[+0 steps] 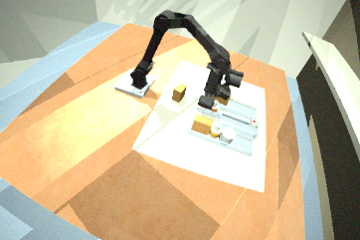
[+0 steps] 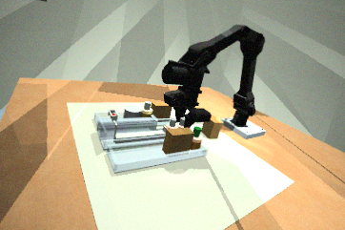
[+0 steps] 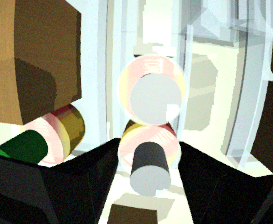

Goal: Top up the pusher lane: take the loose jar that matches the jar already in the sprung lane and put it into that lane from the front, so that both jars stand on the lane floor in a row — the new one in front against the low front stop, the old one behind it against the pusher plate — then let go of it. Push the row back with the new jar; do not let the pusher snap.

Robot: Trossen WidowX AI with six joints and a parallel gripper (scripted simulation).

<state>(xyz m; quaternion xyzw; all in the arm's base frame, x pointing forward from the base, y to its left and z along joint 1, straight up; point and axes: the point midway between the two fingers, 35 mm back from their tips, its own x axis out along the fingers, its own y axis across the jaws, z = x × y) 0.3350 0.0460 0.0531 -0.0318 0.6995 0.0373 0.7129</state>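
Note:
My gripper [image 3: 148, 145] [image 1: 208, 102] [image 2: 177, 121] is shut on a small jar [image 3: 148, 168] with a pink body and a grey lid, held upright at the front end of the sprung lane. A matching grey-lidded jar [image 3: 155, 96] stands just ahead of it in the lane, and the two look close or touching. The lane belongs to a pale blue rack [image 1: 244, 140] [image 2: 138, 158]. Its pusher plate is right behind the matching jar; a piece with a red mark [image 1: 254, 120] [image 2: 113, 113] sits at the far end. In the top and exterior views my fingers mostly hide the held jar.
A brown box [image 3: 27, 43] [image 2: 177, 139] [image 1: 201, 124] and a green-lidded jar [image 3: 20, 145] [image 2: 197, 133] stand in the neighbouring lane on the left. Another brown box [image 1: 179, 92] [image 2: 213, 128] lies loose on the white mat [image 1: 199, 163]. A white jar [image 1: 229, 134] stands in the rack.

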